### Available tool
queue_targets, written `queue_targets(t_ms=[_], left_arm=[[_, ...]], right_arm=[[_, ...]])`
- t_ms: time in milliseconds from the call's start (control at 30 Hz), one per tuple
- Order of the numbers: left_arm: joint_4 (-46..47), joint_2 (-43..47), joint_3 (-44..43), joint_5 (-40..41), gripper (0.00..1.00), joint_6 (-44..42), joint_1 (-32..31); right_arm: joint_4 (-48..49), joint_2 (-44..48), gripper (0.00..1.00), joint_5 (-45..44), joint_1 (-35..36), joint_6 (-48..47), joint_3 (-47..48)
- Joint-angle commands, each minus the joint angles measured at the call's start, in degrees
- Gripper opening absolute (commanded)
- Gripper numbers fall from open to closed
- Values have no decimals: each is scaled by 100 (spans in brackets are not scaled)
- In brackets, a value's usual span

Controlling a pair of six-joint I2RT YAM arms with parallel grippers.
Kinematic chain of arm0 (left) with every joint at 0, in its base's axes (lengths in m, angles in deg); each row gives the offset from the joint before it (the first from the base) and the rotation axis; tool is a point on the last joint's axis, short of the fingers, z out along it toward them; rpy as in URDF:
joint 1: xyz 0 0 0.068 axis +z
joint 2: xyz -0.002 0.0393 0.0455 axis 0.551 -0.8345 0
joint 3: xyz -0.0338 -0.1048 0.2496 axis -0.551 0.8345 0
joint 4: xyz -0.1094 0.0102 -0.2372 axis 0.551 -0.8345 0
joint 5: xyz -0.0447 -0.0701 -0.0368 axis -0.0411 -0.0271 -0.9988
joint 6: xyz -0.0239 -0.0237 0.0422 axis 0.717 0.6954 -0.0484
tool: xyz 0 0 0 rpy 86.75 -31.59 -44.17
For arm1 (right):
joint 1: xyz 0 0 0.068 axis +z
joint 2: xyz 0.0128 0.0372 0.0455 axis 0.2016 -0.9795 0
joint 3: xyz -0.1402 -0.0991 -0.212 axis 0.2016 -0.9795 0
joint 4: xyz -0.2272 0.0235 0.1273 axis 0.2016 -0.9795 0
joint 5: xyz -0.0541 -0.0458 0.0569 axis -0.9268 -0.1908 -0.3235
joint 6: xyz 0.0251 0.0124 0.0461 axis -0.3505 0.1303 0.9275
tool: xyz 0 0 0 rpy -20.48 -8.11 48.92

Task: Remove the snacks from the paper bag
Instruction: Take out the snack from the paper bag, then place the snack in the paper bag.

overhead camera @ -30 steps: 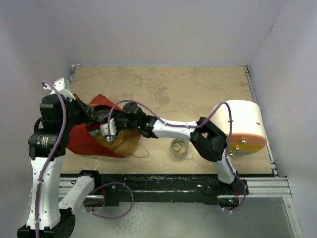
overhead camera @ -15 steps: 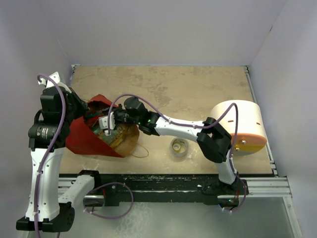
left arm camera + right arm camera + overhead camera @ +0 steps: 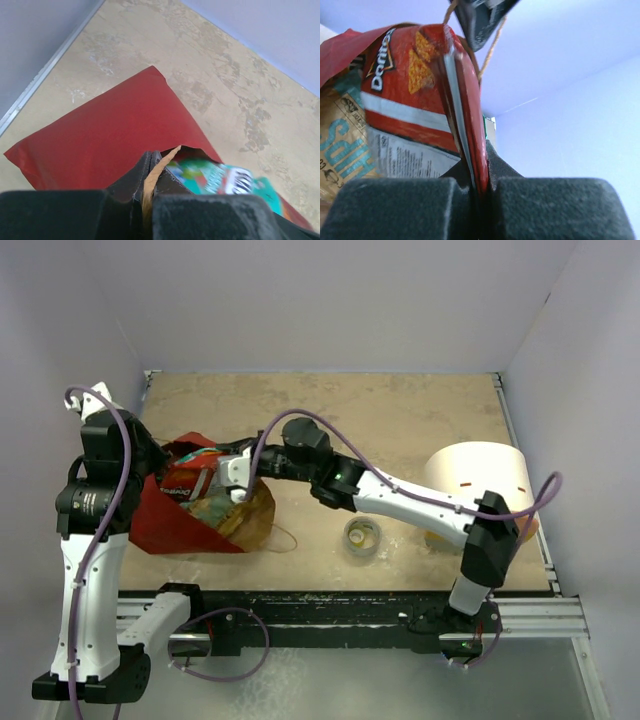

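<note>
1. Squeezing is the new thing. A second ago the right gripper [image 3: 222, 480] has its two fingers a little apart, low in the mouth of the paper bag [image 3: 165, 525]. Now they are pressed tight together.
2. They pinch the thin edge of a red packet [image 3: 415, 100] of chips. The right wrist view shows the crinkly edge caught between them.
3. The right arm is also stretched out longer now, and its hand sits a bit farther and higher than before. The red packet shows more in the bag's mouth than it did a second ago.
4. The left gripper [image 3: 147, 195] is clamped shut too, on the brown twisted handle of the bag, just as it was. It has gone up a little and holds that side up, so the mouth stays open.
5. The bag lies on the left, near part of the table [image 3: 400, 420], with its mouth facing right. The red packet is at the mouth, and I think part of it is still inside.
6. A golden-tan packet [image 3: 240, 518] lies in the mouth too, on the near side of the red one. Nobody holds it.
7. So I think the first snack is caught and just starting to come out. No snack is lying out on the table yet.
</note>
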Motion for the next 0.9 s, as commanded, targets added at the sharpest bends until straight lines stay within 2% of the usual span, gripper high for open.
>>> queue_targets(t_ms=[0,200,300,400,500,600,733,867], left_arm=[[127,144,-261,638,0,-38,-3],[109,237,-157,687,0,-39,-2],[169,297,-45,662,0,-41,0],[185,351,22,648,0,-48,-3],[205,372,75,578,0,-48,-3],[235,375,90,293,0,-75,-3],[318,381,87,-196,0,-237,-3],[377,382,-8,-448,0,-545,-2]], right_arm=[[162,823,0,-218,-29,554,14],[-225,1830,0,-414,-32,1133,-370],[-755,2171,0,-724,-141,1470,-396],[-1152,2441,0,-777,-575,1691,-564],[-1192,2722,0,-379,-1075,2109,-759],[-1018,2753,0,-209,-1122,2405,-808],[-569,2305,0,0,-1122,3571,-503],[52,1831,0,660,-1092,4666,-271]])
